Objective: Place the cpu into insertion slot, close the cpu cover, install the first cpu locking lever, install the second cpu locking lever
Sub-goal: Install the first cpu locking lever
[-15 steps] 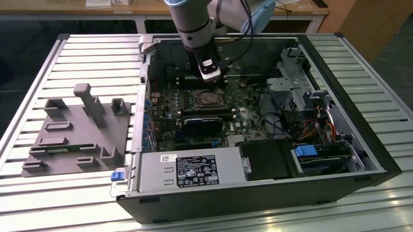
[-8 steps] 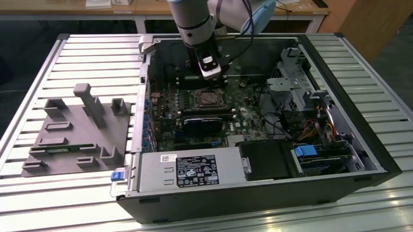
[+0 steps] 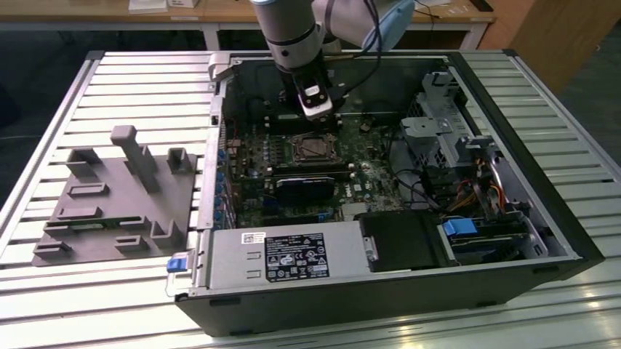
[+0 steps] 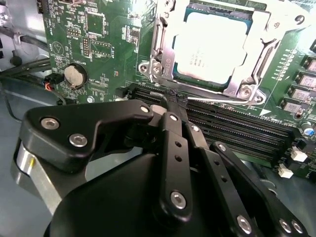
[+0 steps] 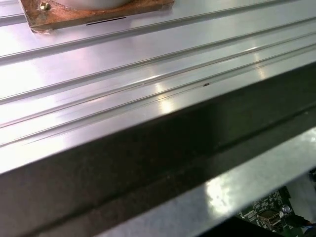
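Just beyond the hand (image 4: 174, 102), the cpu (image 4: 210, 47) lies (framed by the cpu cover (image 4: 167, 47)).

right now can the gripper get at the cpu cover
Probably yes: the gripper sits just beside the cpu cover, above the memory slots, with nothing between them, and the computer case is open on top.

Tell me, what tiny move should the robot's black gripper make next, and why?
Probably ease the thin silver wire lever down toward its catch. In the second wrist view, the pale silver square cpu already sits beneath the silver-grey metal cover frame, which lies flat over it. The black gripper hangs right at that lever's end.
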